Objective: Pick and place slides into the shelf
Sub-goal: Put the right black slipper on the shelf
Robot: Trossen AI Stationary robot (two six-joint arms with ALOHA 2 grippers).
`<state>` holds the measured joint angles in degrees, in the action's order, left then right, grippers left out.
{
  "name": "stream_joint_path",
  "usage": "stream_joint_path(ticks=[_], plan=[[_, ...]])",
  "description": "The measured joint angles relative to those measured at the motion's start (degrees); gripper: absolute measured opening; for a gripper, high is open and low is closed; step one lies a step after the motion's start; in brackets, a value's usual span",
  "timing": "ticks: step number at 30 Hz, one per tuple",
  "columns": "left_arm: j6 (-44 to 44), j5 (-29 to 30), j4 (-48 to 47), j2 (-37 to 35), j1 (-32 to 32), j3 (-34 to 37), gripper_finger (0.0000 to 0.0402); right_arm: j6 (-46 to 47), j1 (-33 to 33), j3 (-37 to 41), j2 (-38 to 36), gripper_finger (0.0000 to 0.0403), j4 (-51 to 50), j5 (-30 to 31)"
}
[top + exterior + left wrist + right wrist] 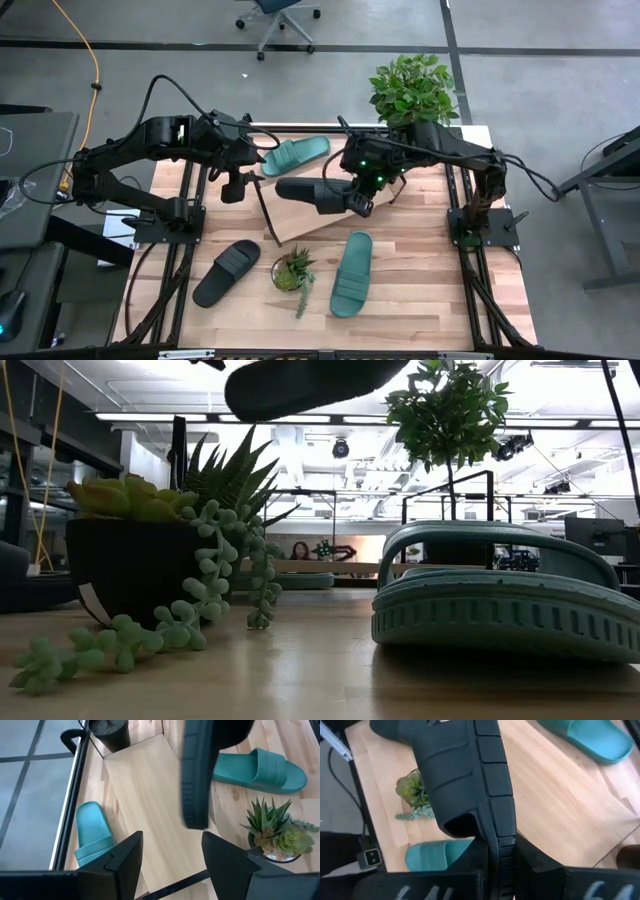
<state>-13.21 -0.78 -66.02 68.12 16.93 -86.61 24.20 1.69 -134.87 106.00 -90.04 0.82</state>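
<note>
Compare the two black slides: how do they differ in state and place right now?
One black slide hangs above the shelf, clamped in the right pincer; the other black slide lies flat on the table, untouched. Both are matte black with a wide strap.

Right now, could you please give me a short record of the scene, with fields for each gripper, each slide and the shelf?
right gripper: shut on the edge of the held black slide, above the shelf
left gripper: open, empty, over the shelf's left end
shelf: slanted light-wood board; no slide lies flat on it
teal slide at back: on the table behind the shelf
front teal slide: on the table, right of the succulent pot
front black slide: on the table, left of the pot
</note>
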Motion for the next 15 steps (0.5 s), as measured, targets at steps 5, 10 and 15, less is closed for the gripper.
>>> stream_joint_path(ticks=[5,10,15], plan=[[-1.1,0.4,0.9,-0.6,0.0,0.0,0.0191,2.9,0.8,0.0,-3.3,0.002,0.7,3.1],[-1.8,0.4,3.2,-1.8,0.0,0.0,0.0185,5.2,0.7,0.0,-9.2,0.0019,3.2,7.8],[-1.8,0.5,3.6,-2.9,0.0,0.0,0.0182,6.0,1.5,-0.1,-16.2,0.0019,6.5,16.5]])
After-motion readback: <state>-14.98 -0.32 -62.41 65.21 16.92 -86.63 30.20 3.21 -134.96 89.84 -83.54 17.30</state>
